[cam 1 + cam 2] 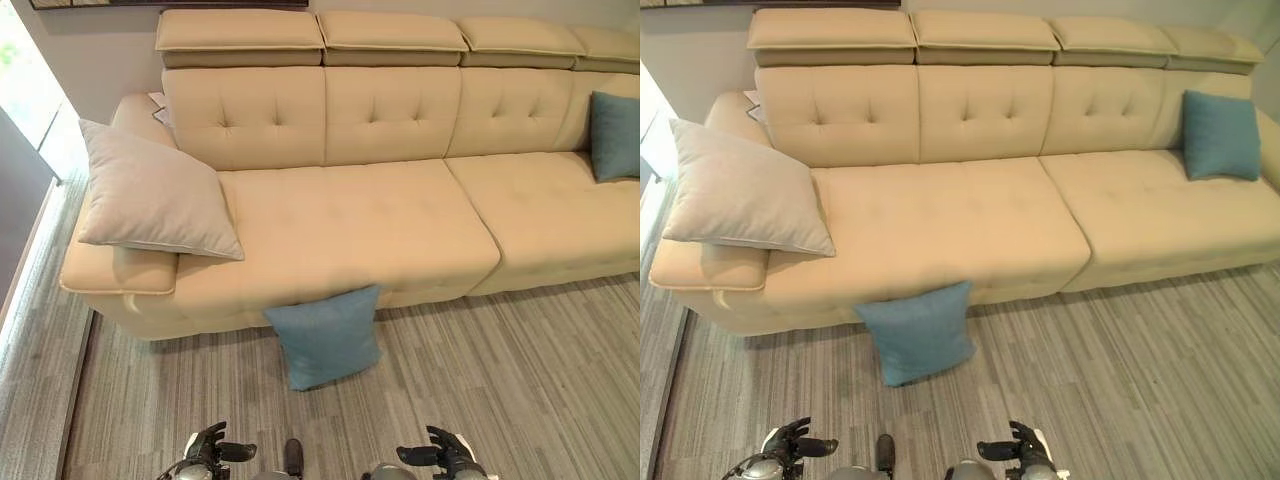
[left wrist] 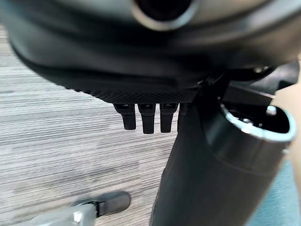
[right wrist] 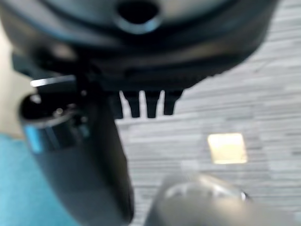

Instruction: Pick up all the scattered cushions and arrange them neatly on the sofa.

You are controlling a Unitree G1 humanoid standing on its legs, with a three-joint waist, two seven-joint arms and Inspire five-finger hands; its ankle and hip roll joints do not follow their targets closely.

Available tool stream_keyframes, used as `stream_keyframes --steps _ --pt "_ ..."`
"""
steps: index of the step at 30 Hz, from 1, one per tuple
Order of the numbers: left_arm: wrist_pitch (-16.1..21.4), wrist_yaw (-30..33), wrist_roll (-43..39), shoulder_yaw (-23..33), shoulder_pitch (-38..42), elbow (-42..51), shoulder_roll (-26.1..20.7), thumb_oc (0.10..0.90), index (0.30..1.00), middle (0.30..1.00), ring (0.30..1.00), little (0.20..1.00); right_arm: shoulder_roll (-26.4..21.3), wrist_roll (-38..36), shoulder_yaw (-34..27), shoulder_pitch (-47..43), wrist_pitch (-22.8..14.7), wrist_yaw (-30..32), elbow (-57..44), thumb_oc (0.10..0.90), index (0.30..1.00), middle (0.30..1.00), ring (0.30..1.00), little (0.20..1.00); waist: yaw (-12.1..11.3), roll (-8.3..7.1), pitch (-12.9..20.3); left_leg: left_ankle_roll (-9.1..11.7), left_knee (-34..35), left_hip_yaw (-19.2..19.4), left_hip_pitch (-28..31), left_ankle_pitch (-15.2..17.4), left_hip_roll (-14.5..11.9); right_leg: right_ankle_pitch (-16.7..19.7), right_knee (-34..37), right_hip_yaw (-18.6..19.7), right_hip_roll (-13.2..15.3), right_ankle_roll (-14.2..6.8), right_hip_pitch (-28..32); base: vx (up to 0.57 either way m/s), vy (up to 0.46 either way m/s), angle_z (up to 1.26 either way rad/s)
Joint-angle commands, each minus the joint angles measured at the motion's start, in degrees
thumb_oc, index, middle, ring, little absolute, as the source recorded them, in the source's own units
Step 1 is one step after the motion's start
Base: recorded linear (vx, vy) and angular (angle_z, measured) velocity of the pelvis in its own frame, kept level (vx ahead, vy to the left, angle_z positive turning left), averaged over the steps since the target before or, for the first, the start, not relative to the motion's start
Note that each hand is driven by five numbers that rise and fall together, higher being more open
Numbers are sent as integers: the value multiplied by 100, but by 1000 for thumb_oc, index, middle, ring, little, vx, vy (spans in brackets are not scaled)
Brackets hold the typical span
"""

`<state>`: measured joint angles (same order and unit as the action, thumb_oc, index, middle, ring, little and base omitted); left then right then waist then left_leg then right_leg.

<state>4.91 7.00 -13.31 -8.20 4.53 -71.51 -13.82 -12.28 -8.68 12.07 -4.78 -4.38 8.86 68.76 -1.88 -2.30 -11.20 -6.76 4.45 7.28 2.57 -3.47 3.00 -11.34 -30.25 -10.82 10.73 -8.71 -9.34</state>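
Note:
A blue cushion point(image 1: 325, 335) stands on the floor, leaning against the front of the beige sofa point(image 1: 350, 225). A large grey-beige cushion point(image 1: 150, 195) lies tilted over the sofa's left armrest. A second blue cushion point(image 1: 1220, 135) leans upright against the backrest at the right end of the seat. My left hand point(image 1: 215, 447) and right hand point(image 1: 445, 455) hang low at the near edge of the eye views, well short of the floor cushion. Both are open and hold nothing. Their straight fingers point(image 2: 146, 117) point(image 3: 141, 104) point at the floor in the wrist views.
Grey striped flooring point(image 1: 500, 390) runs along the front of the sofa. A bright window and wall edge point(image 1: 30, 120) stand left of the armrest. A small white item point(image 1: 158, 105) lies behind the grey-beige cushion on the armrest.

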Motion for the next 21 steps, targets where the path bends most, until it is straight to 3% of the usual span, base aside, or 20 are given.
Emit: stream_keyframes --steps 1,3,5,8,10,14,16,19,21 --pt "129 62 69 82 -119 -31 -89 800 900 900 900 900 -259 93 53 -92 -39 77 -199 800 900 900 900 900 57 -8 -72 383 -702 -517 -220 862 -123 1041 1533 -16 -178 155 255 216 -100 9" --pt "150 110 103 72 -74 -66 -77 800 900 900 900 900 -310 105 62 -93 3 60 -202 800 900 900 900 900 182 -101 -117 441 -679 -719 -32 980 -20 1359 2330 486 -238 37 61 232 -139 28" --pt "150 119 121 79 -72 -88 -85 800 900 900 900 900 -318 122 70 -75 13 58 -203 800 900 900 900 900 184 -120 -124 464 -675 -739 25 1023 -22 1386 2446 480 -225 34 94 118 -97 20" --pt "165 137 99 112 -74 -130 -67 800 900 900 900 900 -308 136 76 -45 -3 50 -132 800 900 900 900 900 173 -189 -69 550 -674 -788 80 1075 -55 1404 2579 362 -212 48 261 173 -225 29" --pt "186 116 77 37 -46 -125 -29 800 900 900 900 900 -336 35 16 -12 -70 45 -110 800 900 900 900 900 206 -203 -3 775 -708 -856 19 1055 -247 1325 2662 209 -298 143 358 142 -286 36" --pt "188 108 27 -116 73 -60 41 800 900 900 900 900 -375 -116 7 -11 -143 67 -92 800 900 900 900 900 263 -248 -146 1031 -1381 -760 -409 902 -505 1108 2837 -100 -422 386 629 55 -225 66" --pt "195 110 -13 -158 126 -13 58 800 900 900 900 900 -423 -151 22 -52 -159 90 -102 800 900 900 900 900 267 -279 -248 1041 -1907 -656 -749 800 -550 1053 2883 -219 -441 485 708 11 -164 47" --pt "202 116 0 -185 142 20 86 800 900 900 900 900 -439 -197 11 -34 -151 96 -98 800 900 900 900 900 281 -295 -257 988 -2008 -408 -876 818 -589 979 2976 -315 -470 543 825 31 -82 37" --pt "193 91 37 -216 155 32 109 800 900 900 900 900 -461 -223 -16 -20 -156 102 -86 800 900 900 900 900 278 -291 -235 913 -1858 -257 -1010 891 -462 947 3082 -379 -500 537 896 78 -55 35"
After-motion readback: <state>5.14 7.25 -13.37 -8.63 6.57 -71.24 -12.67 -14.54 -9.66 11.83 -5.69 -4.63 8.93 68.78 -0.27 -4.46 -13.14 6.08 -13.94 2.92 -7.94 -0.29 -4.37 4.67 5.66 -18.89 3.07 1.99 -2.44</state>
